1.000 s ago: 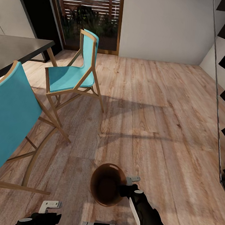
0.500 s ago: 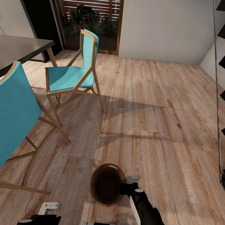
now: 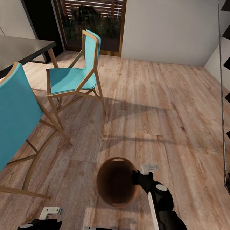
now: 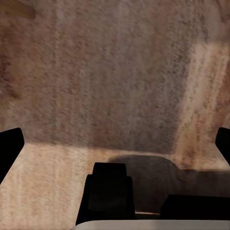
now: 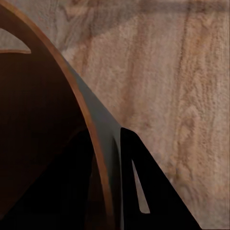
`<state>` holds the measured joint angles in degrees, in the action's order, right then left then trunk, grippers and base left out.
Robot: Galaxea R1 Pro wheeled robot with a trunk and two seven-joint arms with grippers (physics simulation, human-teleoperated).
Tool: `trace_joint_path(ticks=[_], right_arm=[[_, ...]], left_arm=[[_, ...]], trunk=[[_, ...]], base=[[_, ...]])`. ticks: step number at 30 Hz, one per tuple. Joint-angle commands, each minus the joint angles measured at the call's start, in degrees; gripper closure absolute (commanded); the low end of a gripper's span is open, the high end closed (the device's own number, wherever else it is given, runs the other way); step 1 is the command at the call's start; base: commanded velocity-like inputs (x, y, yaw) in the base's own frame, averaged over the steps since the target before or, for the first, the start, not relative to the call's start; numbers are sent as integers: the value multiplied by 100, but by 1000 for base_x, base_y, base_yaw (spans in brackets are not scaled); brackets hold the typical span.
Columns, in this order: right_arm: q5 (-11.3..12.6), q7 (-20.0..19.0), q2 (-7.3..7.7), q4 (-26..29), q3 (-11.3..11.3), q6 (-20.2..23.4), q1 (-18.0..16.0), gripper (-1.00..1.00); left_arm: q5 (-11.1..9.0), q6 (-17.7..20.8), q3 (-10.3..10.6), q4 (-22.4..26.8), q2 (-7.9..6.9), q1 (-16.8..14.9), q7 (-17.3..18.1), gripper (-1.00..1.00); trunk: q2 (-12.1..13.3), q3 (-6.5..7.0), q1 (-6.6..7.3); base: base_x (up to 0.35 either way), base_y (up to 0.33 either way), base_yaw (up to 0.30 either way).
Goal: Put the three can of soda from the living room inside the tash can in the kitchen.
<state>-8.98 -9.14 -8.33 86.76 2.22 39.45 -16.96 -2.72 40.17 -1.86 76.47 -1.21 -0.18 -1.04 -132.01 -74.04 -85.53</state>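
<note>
The right hand (image 3: 136, 176) clamps the rim of the round brown coppery-rimmed trash can (image 3: 116, 186), carried above the wood floor (image 3: 157, 108) — no orange cans inside, so all three are likely left. The left hand (image 3: 49, 212) hangs spread wide, empty.

No writing, label, brand, number or sign can be read anywhere in these pictures. The brown bin (image 3: 117, 185) carries no lettering on the wall that shows, though it is somewhat blurred, so very fine print might escape notice. The teal chairs (image 3: 72, 78) are plain too.
</note>
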Motion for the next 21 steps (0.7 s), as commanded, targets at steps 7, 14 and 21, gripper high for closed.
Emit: trace_joint_path(ticks=[7,14,21], right_arm=[[26,-896,584,302,-80,47,10,100],[-6,-2106,685,282,-1208,337,34,100],[-64,-2252,692,232,-1439,554,35,100]], left_arm=[[0,0,-3,0,-1,1,-1,-100],[-2,0,-3,0,-2,0,7,-100],[-9,0,-7,0,-2,3,16,-100]], trunk=[[0,1,1],[0,1,1],[0,1,1]], base=[[0,0,0],[0,0,0],[0,0,0]])
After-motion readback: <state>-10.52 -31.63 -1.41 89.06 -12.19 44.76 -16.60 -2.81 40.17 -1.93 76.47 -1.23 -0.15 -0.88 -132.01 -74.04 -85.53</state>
